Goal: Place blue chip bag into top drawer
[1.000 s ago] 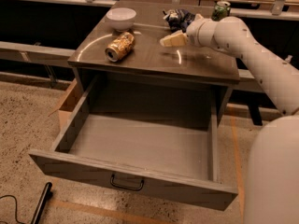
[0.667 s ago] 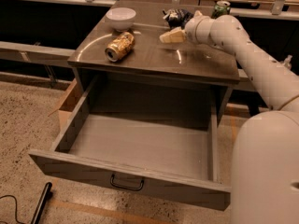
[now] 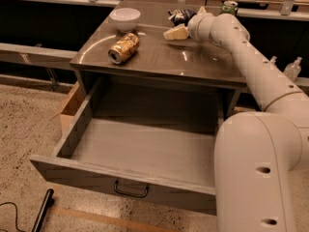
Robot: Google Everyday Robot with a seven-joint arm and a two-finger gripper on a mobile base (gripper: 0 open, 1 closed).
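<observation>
Jaws beside blue chip bag (image 3: pixel 180 16), table (image 3: pixel 159 59) rear

The drawer (image 3: pixel 87 172) stood pulled out across the lower centre of the frame, its handle (image 3: pixel 131 190) on the front panel. On the table (image 3: pixel 164 57) above, the gripper (image 3: pixel 177 30) was at upper centre, just beside the bag (image 3: pixel 180 15). A gold can (image 3: pixel 124 48) lay on its side left of it, a white bowl (image 3: pixel 125 18) behind, and a green can (image 3: pixel 230 7) at upper right.

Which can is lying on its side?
The dented gold can, front left on the cabinet top; the green can stands upright behind the gripper near the back edge.
</observation>
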